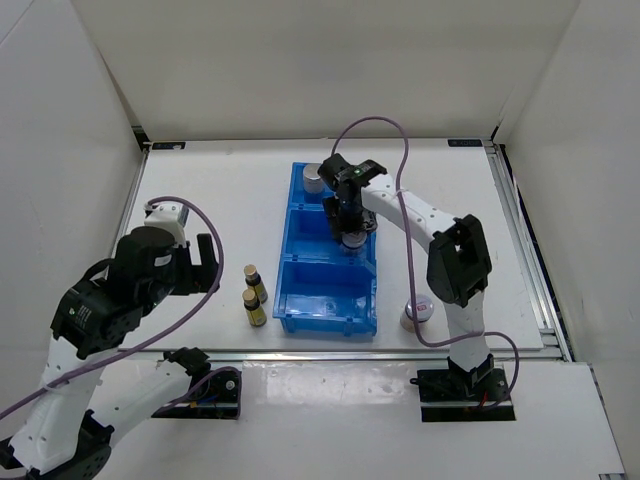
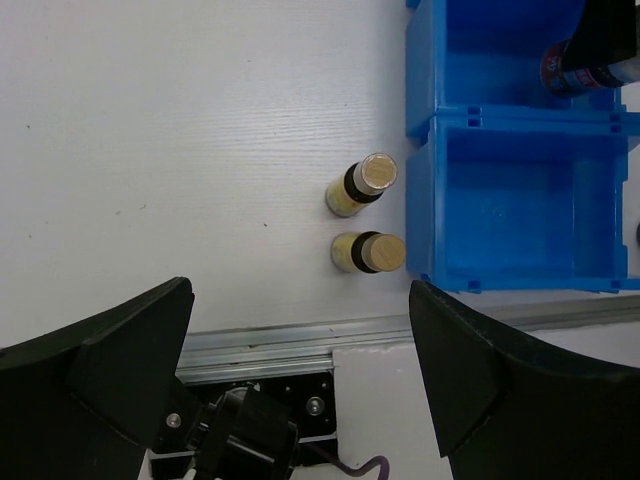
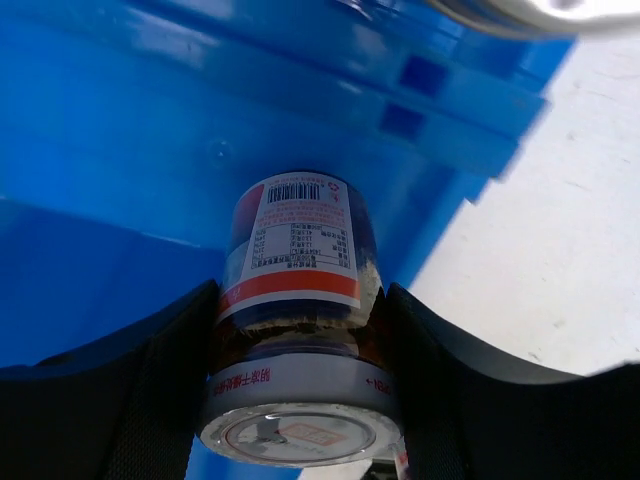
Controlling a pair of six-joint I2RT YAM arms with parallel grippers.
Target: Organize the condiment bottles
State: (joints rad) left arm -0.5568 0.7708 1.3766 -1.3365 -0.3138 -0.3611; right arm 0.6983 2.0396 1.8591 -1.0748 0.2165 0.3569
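R pincer [image 3: 300,340] is clamped on a short jar [image 3: 298,245] inside the bin's [image 1: 330,298] mid compartment. I'd lower it upright till it seats, then let go. L pincer [image 2: 300,310] gapes wide, empty, amber bottles [image 2: 362,185] at its 4 o'clock. Only top cam shows a second jar [image 1: 418,312] on the counter [image 1: 200,190], at the bin's 4 o'clock.

**Blue bin on white table**

Blue plastic bin [image 1: 328,323]: three compartments in a row, running near to far, set mid-table. Table [image 1: 220,200] white, with faint wood grain. Metal rail [image 1: 525,250] along its right edge. White walls [image 1: 300,60] on three sides.
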